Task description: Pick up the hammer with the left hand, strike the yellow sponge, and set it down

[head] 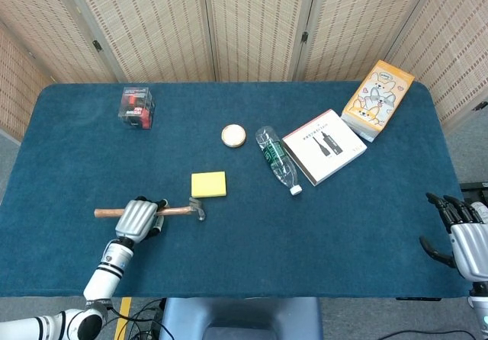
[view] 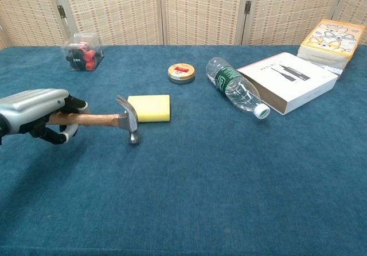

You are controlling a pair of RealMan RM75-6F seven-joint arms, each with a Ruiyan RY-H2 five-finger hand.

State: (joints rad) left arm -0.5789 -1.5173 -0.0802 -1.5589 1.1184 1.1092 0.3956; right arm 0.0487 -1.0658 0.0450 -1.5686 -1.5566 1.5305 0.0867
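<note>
Your left hand [view: 35,113] grips the wooden handle of the hammer [view: 109,120], and its steel head is just beside the near left corner of the yellow sponge [view: 149,107]. Your right hand [head: 463,233] hovers at the table's right edge with fingers spread, holding nothing. The clear box [view: 84,51] at the far left contains red and black small items.

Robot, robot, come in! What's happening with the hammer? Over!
Left hand grips hammer, head beside yellow sponge. Right hand open, at table edge. Nothing in the way.
</note>
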